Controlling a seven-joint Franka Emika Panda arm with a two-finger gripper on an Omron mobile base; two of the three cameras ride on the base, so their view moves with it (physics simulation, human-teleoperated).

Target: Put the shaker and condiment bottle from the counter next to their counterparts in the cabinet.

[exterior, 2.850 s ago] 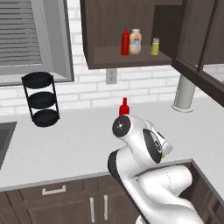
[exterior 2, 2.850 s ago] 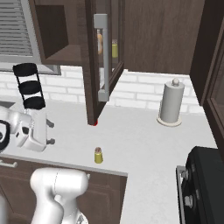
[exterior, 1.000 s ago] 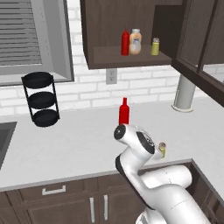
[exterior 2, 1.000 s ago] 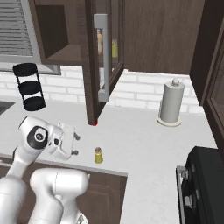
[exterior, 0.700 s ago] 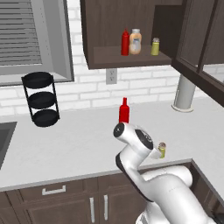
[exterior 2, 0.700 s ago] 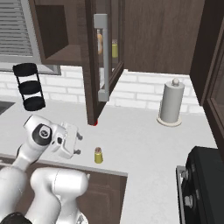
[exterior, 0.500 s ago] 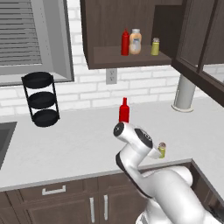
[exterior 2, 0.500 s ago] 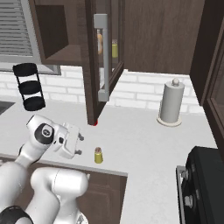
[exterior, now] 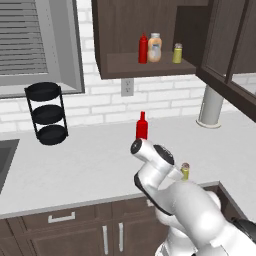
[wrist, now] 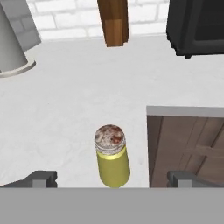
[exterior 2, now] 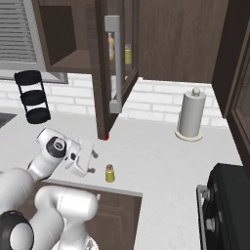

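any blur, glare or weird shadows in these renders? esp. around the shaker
Hand view: shaker sharp, its domed top mottled, no glare, barely any shadow on the counter. Left base view: flat even light, the shaker tiny beside the arm. Right base view: soft but readable; cabinet glass shows no reflections.

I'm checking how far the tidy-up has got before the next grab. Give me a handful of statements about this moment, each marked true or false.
1. The shaker stands upright on the counter. True.
2. The gripper is shut on the shaker. False: its fingers stand wide apart on either side of the shaker, which rests on the counter.
3. The condiment bottle is already on the cabinet shelf. False: it stands on the counter, below the cabinet.
4. The counterparts sit on the cabinet shelf. True.
5. The paper towel roll lies tipped over. False: it stands upright by the brick wall.
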